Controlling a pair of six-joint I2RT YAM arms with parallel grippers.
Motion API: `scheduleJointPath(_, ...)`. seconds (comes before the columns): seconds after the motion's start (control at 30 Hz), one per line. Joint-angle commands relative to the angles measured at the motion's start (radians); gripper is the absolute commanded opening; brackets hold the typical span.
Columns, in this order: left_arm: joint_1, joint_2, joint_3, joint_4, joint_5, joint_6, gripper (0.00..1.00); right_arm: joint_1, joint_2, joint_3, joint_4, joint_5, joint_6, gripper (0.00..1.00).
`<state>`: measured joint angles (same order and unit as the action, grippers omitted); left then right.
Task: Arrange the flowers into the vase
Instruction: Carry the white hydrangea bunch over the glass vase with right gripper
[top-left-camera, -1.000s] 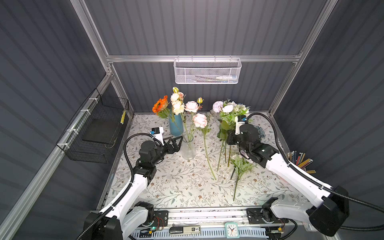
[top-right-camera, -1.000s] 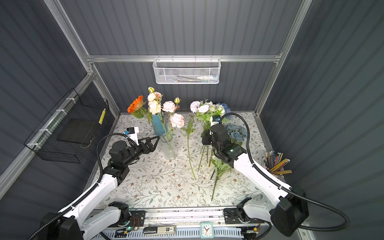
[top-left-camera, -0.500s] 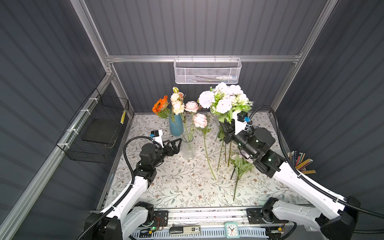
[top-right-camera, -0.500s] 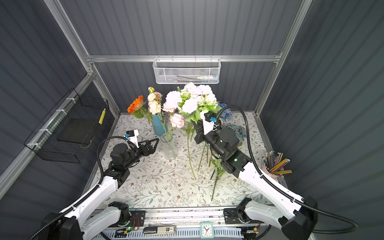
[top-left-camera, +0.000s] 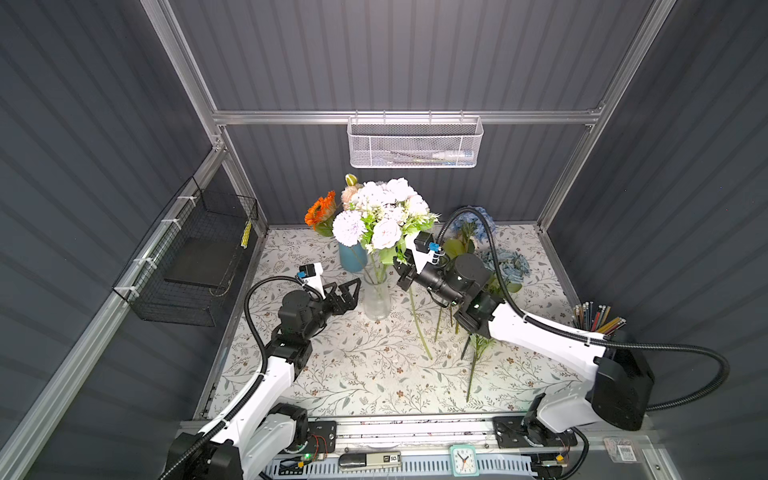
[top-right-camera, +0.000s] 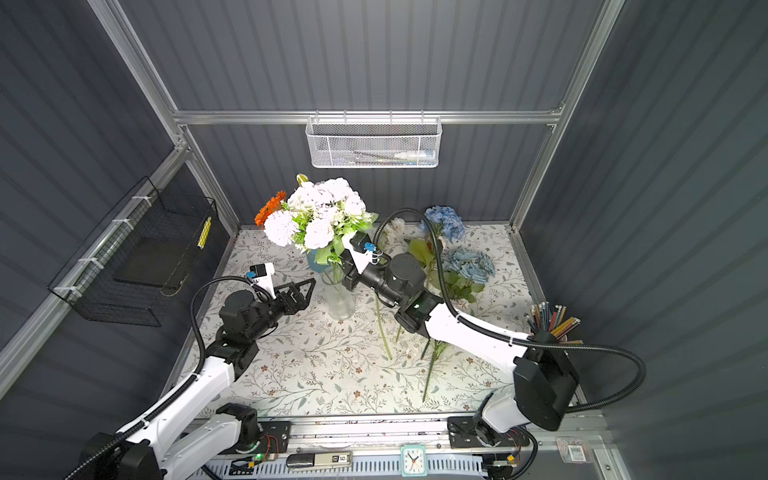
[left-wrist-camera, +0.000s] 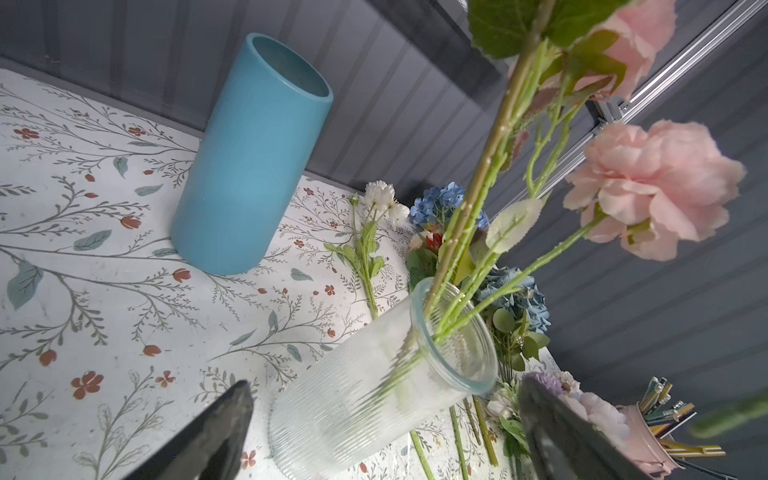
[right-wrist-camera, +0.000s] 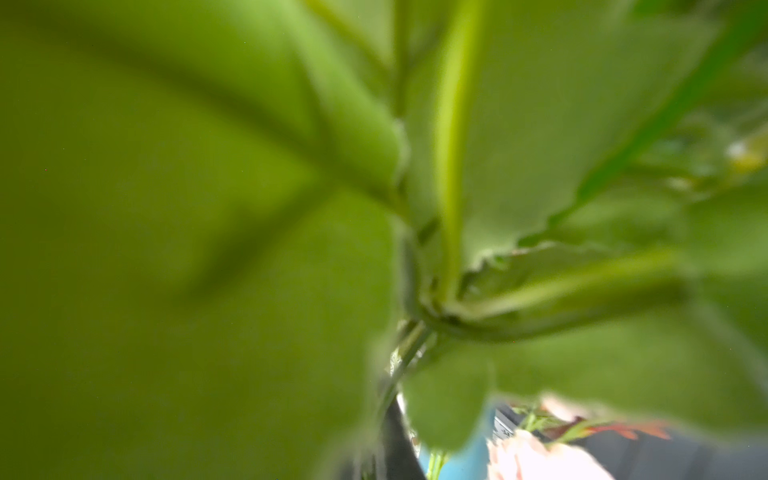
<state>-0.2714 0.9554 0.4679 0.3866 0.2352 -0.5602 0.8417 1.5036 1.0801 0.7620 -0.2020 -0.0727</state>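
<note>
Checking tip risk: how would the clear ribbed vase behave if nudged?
Likely tippy: the clear vase is tall, narrow, its pink flowers leaning. Ribbed glass, probably rigid, slick. The white bunch in the right hand hangs above; the open left hand grips nothing.

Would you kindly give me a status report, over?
Left gripper open beside glass vase. Right gripper shut on white bunch, raised near vase mouth. Pink flowers already crowd the mouth.
</note>
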Motion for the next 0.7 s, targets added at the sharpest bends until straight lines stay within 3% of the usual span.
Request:
scheduleJointPath(0.0, 0.013, -0.017, -0.014, -0.017, -0.001, 0.022, 1.0, 0.008, 0.046, 0.044, 0.212, -0.022, -0.05, 0.0)
scheduleJointPath(0.27, 0.092, -0.021, -0.019, -0.002, 0.085, -0.016, 1.0, 0.031, 0.223, 0.031, 0.444, 0.017, -0.212, 0.0)
scheduleJointPath(0.67, 0.103, -0.022, 0.018, -0.043, 0.213, 0.065, 1.0, 0.034, 0.327, -0.038, 0.559, 0.113, -0.233, 0.0)
